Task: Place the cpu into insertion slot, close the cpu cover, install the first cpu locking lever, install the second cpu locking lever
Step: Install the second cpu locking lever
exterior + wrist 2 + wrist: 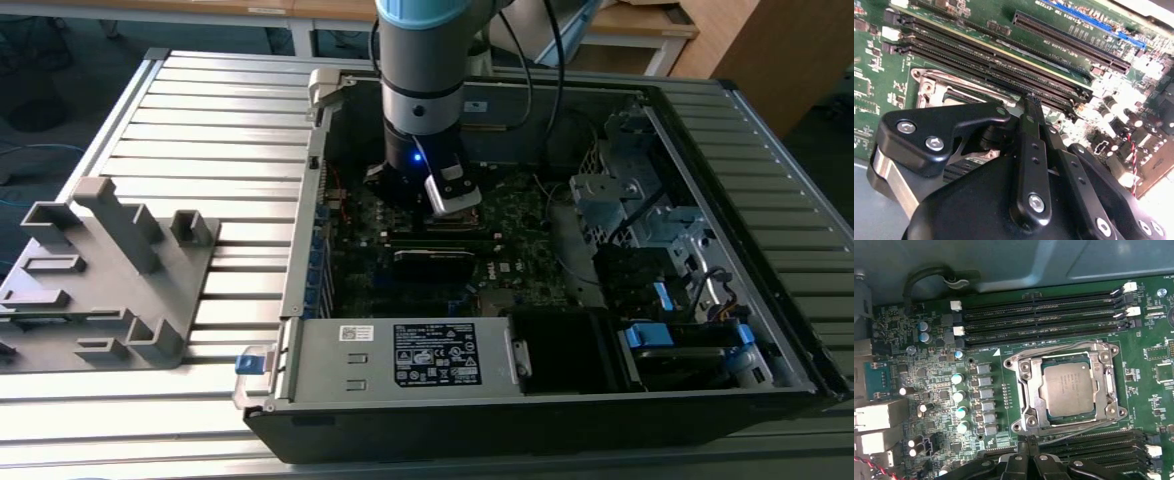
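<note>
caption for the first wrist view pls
Gripper beside the cpu cover, which lies closed over the cpu on the motherboard.

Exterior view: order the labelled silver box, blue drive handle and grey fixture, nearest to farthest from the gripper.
1. Labelled silver box, closest to the gripper.
2. Blue drive handle, exterior view's right.
3. Grey fixture, far at the exterior view's left.

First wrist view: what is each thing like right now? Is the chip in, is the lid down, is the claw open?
cover: down flat around the chip
cpu: lying flat inside the cover's cut-out, top bare
levers: cannot tell if they are locked
memory slots: empty
gripper: shut, holding nothing, just beside the cover
case: open, side panel off
</note>
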